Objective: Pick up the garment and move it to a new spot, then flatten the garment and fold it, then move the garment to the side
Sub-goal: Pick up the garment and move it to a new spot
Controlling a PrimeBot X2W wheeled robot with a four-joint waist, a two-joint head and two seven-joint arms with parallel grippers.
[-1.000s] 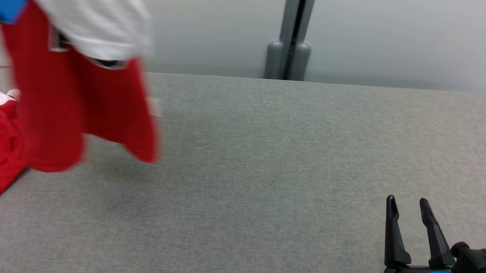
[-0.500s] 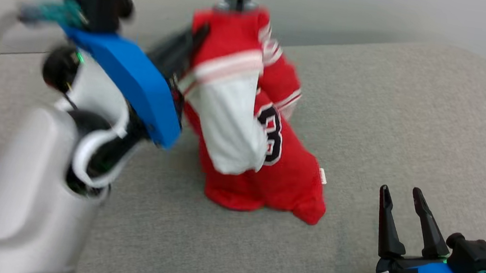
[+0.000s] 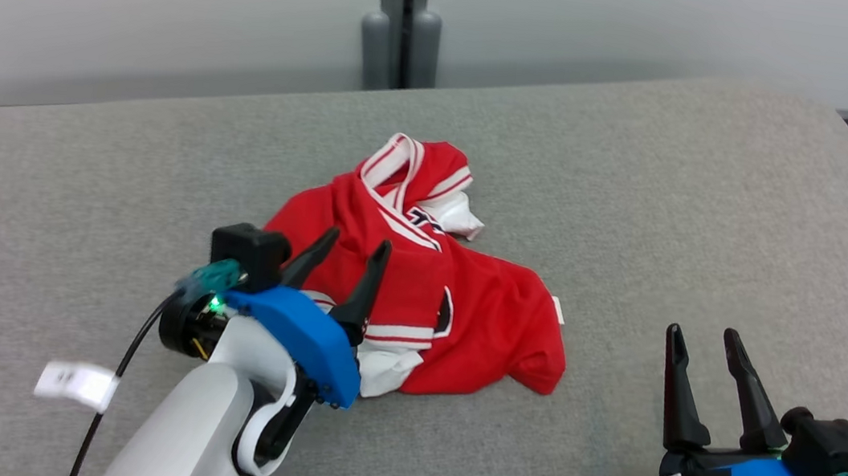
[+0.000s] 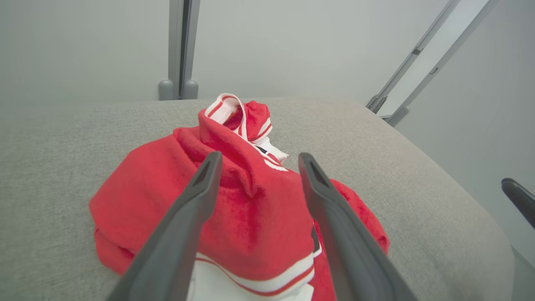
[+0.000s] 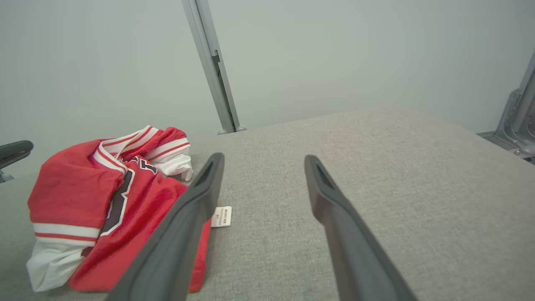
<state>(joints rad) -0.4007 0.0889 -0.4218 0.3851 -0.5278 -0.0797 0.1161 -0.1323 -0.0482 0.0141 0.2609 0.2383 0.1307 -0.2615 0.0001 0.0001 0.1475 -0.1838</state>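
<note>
The garment, a red jersey with white trim and dark lettering, lies in a crumpled heap near the middle of the grey table. Its striped neckband is bunched at the far end and a white panel pokes out at the near edge. The left end effector sits at the heap's near-left side, fingers spread and gripping nothing, the cloth showing between them in the left wrist view. The right end effector hovers over bare table well to the right, also spread and empty. The jersey looks light, soft and limp, so it will probably sag and drag from any single pinch, and its smooth knit may slip from a shallow grip. Flattening likely calls for both arms. The banded hem or the shoulders beside the neckband seem the best holds, since the doubled trim gives the fingers more to bite than one loose layer.
</note>
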